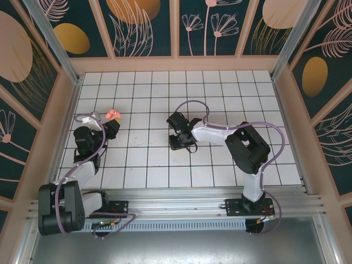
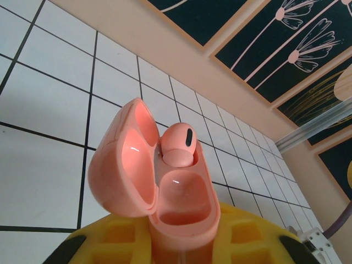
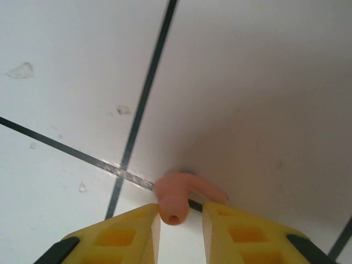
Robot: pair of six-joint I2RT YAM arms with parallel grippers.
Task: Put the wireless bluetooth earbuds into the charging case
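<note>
My left gripper (image 2: 181,250) is shut on the base of the salmon-pink charging case (image 2: 184,206), holding it upright above the table at the left (image 1: 114,115). Its lid (image 2: 124,159) is swung open to the left. One pink earbud (image 2: 179,144) sits in the far slot, and the near slot is bare. My right gripper (image 3: 180,234) is low over the table's middle (image 1: 179,135), mostly shut. A second pink earbud (image 3: 175,193) lies on the tile between its yellow fingertips (image 3: 129,236), against the left one, with its stem running behind the right one.
White gridded tiles (image 1: 220,93) cover the table, with pinkish walls on three sides (image 1: 176,63). The arm bases stand on a metal rail (image 1: 181,201) at the near edge.
</note>
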